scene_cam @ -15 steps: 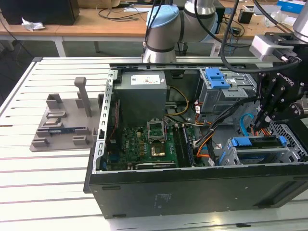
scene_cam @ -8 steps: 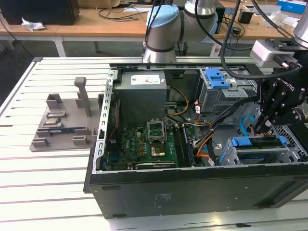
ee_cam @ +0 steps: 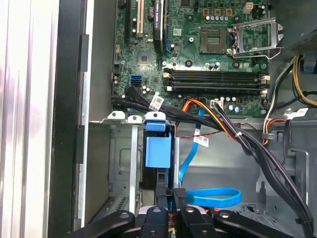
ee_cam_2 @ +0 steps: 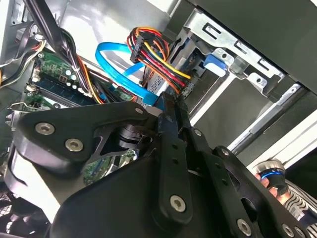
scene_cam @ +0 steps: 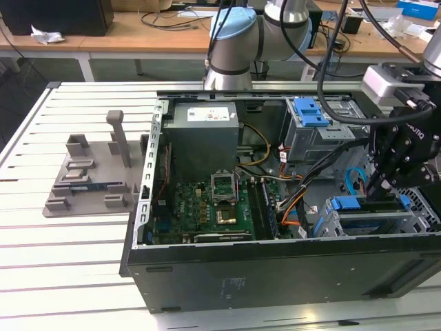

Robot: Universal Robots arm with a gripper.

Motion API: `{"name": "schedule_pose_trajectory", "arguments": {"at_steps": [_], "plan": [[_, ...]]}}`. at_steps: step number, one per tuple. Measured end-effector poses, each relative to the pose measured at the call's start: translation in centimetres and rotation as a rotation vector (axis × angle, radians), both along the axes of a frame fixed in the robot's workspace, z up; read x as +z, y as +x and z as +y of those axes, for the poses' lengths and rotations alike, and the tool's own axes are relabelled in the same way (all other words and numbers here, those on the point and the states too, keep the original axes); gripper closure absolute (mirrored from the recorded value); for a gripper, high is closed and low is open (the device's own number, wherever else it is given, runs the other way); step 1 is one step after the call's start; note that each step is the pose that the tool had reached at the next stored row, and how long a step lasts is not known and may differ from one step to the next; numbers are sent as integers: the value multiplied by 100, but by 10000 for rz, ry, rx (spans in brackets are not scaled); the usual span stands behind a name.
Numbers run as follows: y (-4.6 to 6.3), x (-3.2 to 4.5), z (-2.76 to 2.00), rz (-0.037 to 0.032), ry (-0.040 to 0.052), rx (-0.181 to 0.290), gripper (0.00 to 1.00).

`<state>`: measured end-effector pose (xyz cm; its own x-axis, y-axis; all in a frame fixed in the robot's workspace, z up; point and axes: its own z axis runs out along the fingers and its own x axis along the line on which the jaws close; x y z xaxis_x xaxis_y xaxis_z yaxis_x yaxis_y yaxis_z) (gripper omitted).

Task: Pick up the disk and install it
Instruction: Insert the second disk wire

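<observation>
The disk (scene_cam: 365, 206) stands on edge in the grey drive cage (scene_cam: 329, 226) at the front corner of the open computer case, on the exterior view's right. Blue rails frame its dark top edge. In the first wrist view one blue rail of the disk (ee_cam: 157, 151) runs down into the cage slot. My gripper (scene_cam: 377, 187) hangs straight above the disk with its tips at the top edge. In both wrist views the black fingers (ee_cam: 181, 194) lie close together, and the gripper (ee_cam_2: 171, 101) has the disk's top edge between them.
A blue flat cable (ee_cam: 213, 197) and a red-yellow-black wire bundle (ee_cam_2: 153, 49) run close beside the fingers. The motherboard (scene_cam: 207, 200) fills the case floor. A second bay with a blue latch (scene_cam: 310, 110) sits at the back. A grey fixture (scene_cam: 89, 172) lies on the table at the exterior view's left.
</observation>
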<state>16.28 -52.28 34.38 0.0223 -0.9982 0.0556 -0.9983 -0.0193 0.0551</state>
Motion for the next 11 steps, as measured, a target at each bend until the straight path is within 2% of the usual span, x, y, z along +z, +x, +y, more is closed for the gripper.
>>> {"name": "schedule_pose_trajectory", "arguments": {"at_steps": [4, 11], "plan": [[0, -10, -28, -1, 1, 1, 84], [-2, -7, -32, -6, 11, 4, 84]]}}
